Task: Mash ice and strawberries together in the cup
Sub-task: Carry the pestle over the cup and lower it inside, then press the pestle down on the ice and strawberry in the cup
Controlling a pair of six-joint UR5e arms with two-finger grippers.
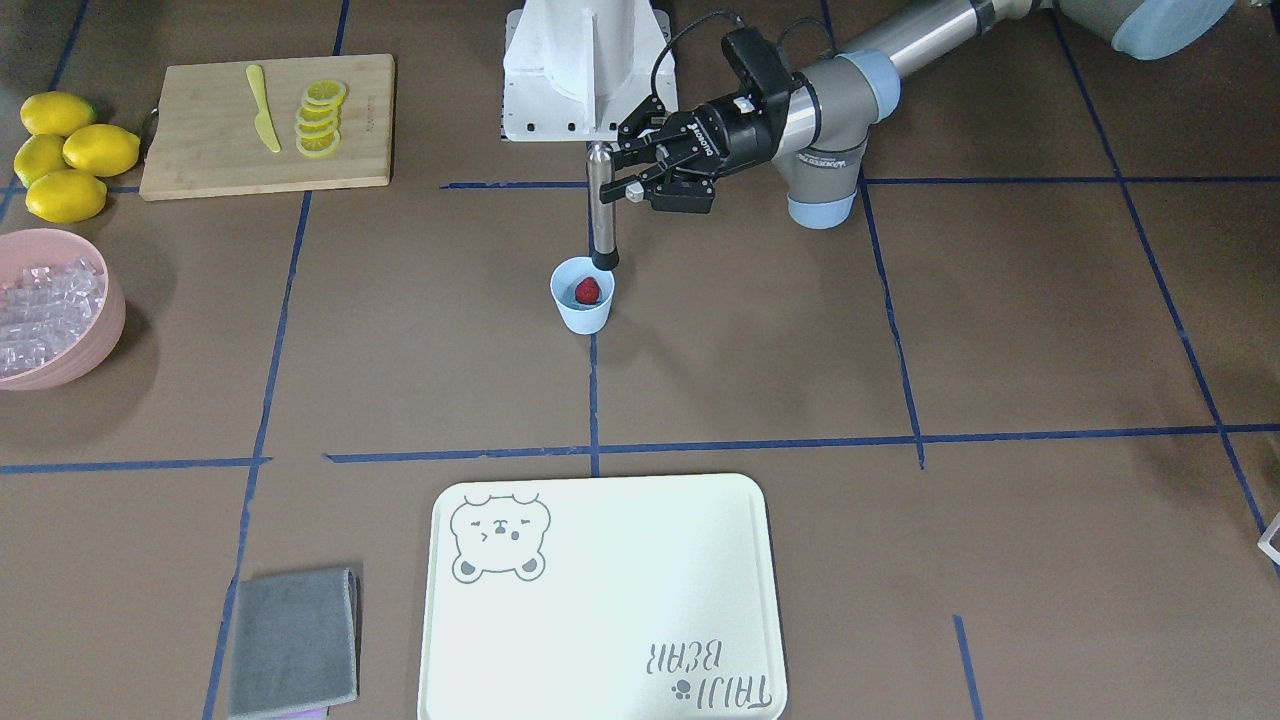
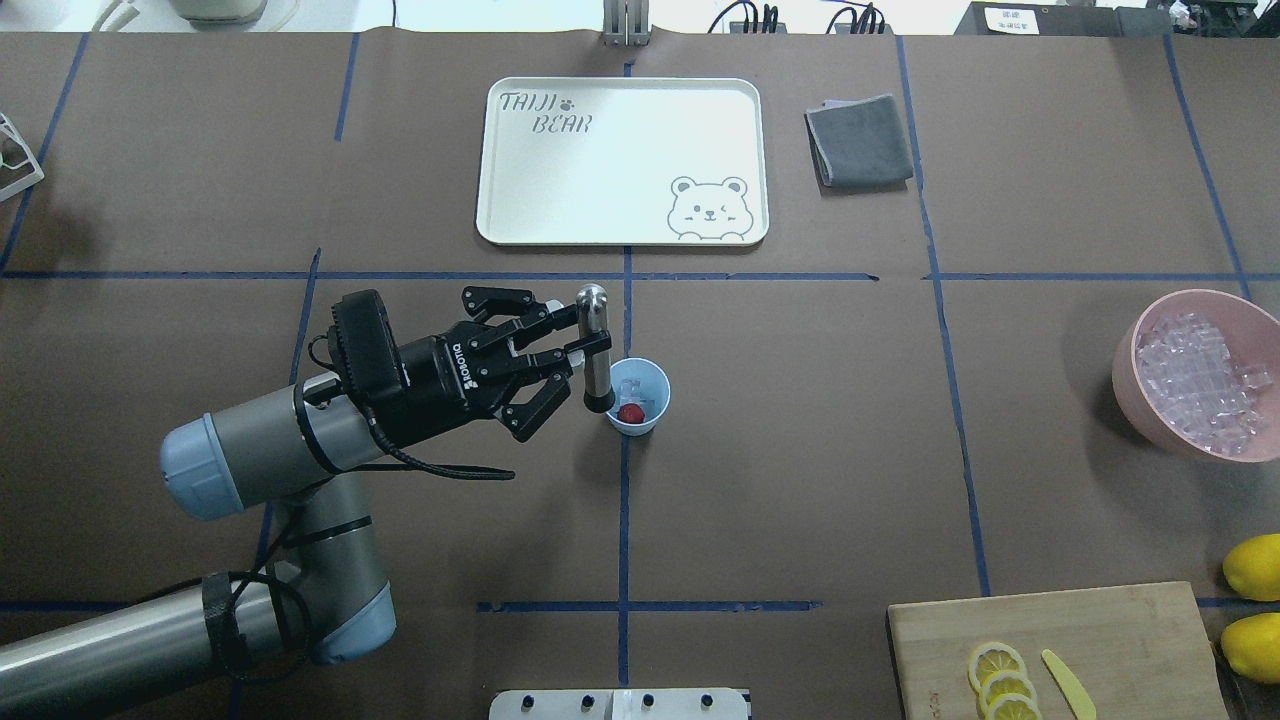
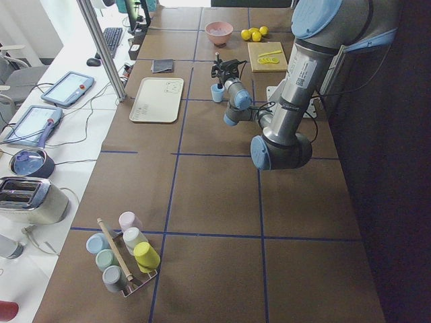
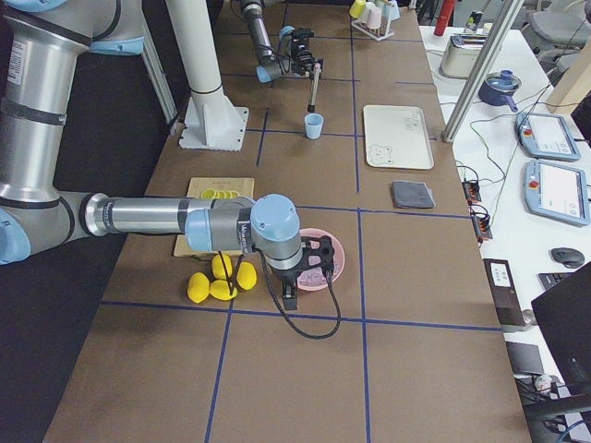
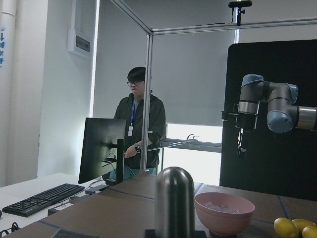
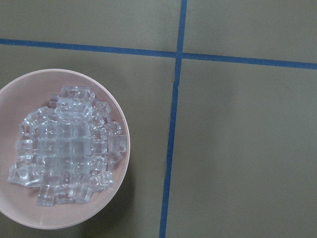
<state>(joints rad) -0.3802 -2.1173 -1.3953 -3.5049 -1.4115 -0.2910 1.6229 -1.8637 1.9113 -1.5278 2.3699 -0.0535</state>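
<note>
Clamping the stiff muddler (image 1: 601,215) near its top, the left gripper (image 2: 580,345) poises it over the light, tippable mid-table cup (image 1: 582,312), which holds a soft strawberry (image 1: 588,291) and, seemingly, slick ice (image 2: 630,389); the right gripper (image 4: 309,263) has its jaws apart.

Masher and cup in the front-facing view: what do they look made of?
The masher is likely metal: brushed silver with bright highlights on its domed top. Its dark tip is perhaps rubber or plastic. The cup is apparently plastic: matte, opaque light blue, with a thin rim.
</note>
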